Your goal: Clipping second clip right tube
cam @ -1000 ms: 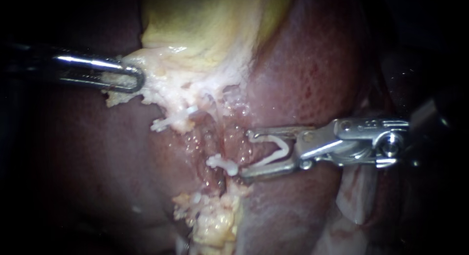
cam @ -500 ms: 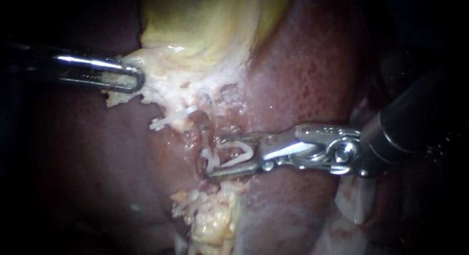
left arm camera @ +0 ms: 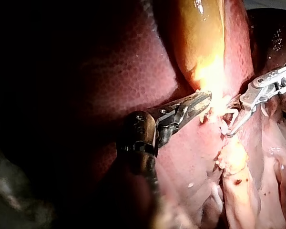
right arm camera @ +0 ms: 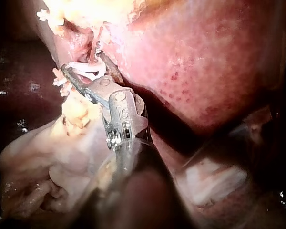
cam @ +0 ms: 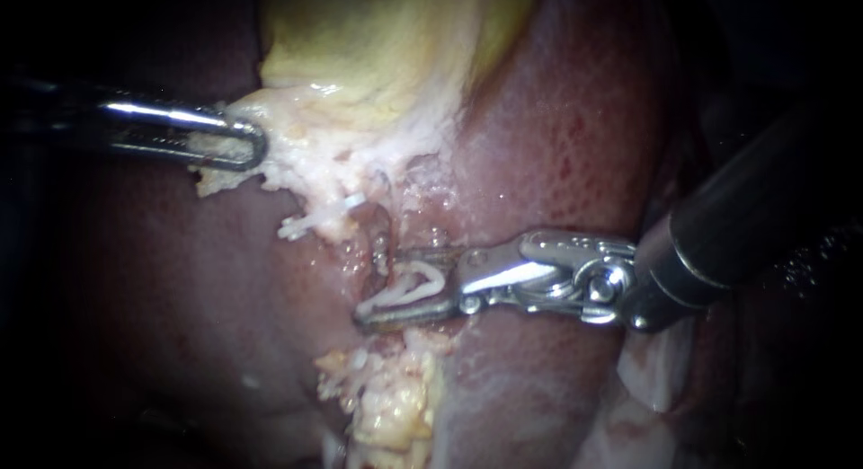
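Left instrument [cam: 235, 144] grips gallbladder [cam: 378, 47]; right instrument's [cam: 382, 289] jaws pinch a clip [cam: 418, 282]

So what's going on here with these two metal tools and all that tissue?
Two robot instruments are working on a pig's liver and yellowish gallbladder. The left instrument has its jaws shut on pale tissue at the gallbladder's lower edge. The right instrument holds a white clip between its jaws, pushed into the raw groove below; the clip does not look fully closed. Another clip already sits just above.
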You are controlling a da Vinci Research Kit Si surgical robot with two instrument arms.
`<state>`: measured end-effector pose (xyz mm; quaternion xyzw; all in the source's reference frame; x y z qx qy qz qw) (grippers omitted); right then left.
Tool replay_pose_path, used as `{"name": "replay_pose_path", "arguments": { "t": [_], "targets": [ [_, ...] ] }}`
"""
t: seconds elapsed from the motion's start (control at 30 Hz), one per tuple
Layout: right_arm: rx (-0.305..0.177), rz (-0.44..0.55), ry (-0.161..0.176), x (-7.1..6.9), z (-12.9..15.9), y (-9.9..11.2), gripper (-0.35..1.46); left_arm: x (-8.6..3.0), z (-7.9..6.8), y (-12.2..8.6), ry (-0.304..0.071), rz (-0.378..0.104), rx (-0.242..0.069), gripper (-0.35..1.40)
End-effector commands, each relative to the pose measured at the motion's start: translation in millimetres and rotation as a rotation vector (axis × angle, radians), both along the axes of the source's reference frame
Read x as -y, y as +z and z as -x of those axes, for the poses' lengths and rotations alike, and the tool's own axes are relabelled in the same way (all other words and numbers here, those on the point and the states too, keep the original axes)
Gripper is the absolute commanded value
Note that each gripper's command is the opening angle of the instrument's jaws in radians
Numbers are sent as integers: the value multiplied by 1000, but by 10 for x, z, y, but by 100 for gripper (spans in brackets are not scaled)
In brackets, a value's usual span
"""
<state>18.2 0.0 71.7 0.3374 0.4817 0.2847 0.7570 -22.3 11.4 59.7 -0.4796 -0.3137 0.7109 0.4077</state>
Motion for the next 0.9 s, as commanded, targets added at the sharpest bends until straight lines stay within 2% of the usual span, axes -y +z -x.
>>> {"name": "replay_pose_path", "arguments": {
  "t": [0.03,0.23,0.33,0.63,0.77,0.9],
  "targets": [
    [-5,0,4,0,0,0,49,0,0,0,0,0,0,-35],
    [-53,-28,42,0,-2,1,49,0,0,0,0,0,0,-35],
    [-85,-41,49,-1,-3,1,49,0,0,0,0,0,0,-35],
    [-165,-73,4,2,1,-6,49,0,0,0,0,0,0,-35],
    [-203,-88,-25,3,4,-15,49,0,-1,0,1,0,0,-35],
    [-232,-96,-33,3,6,-28,48,0,-2,0,1,0,1,-35]
  ]
}}
